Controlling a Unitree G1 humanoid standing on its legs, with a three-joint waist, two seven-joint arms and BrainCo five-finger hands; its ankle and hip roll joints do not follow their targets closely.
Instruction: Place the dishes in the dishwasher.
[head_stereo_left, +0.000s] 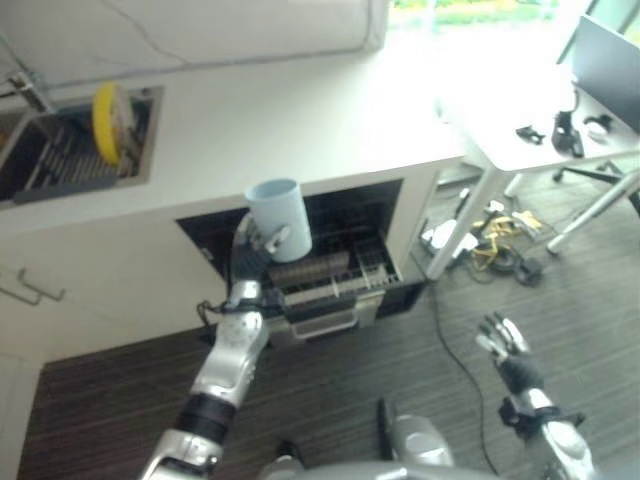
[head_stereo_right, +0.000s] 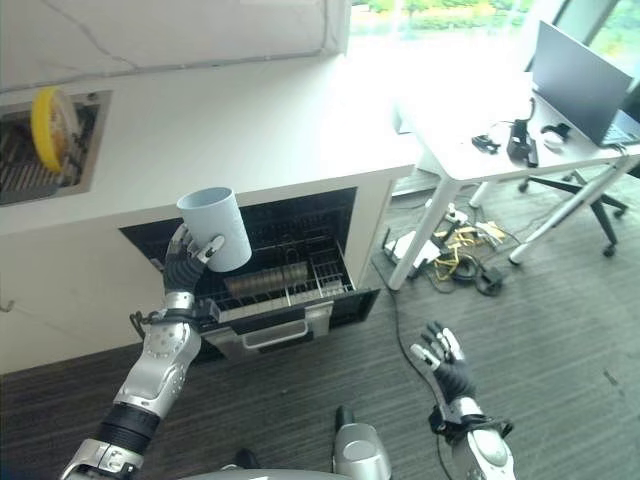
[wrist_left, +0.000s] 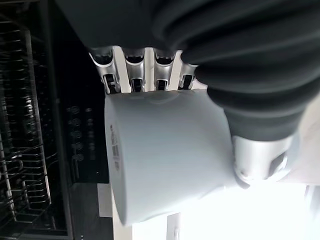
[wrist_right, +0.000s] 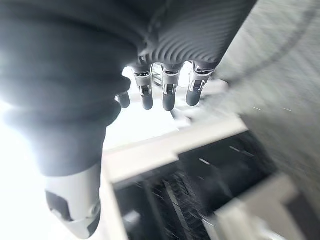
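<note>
Our right hand (head_stereo_right: 447, 362) hangs nearest, fingers apart; our left hand (head_stereo_right: 185, 262) clamps a pale blue mug (head_stereo_right: 216, 228) above the open dishwasher's wire rack (head_stereo_right: 300, 280), not yet loaded.

The dishwasher (head_stereo_right: 270, 270) stood open under the counter (head_stereo_right: 250, 130), its pulled-out rack (head_stereo_right: 290, 285) open from above, with upright tines rising in it. The cup (head_stereo_right: 215, 228) in the left hand (head_stereo_right: 190, 262) hung before the opening's left part. Its right part lay free.
</note>
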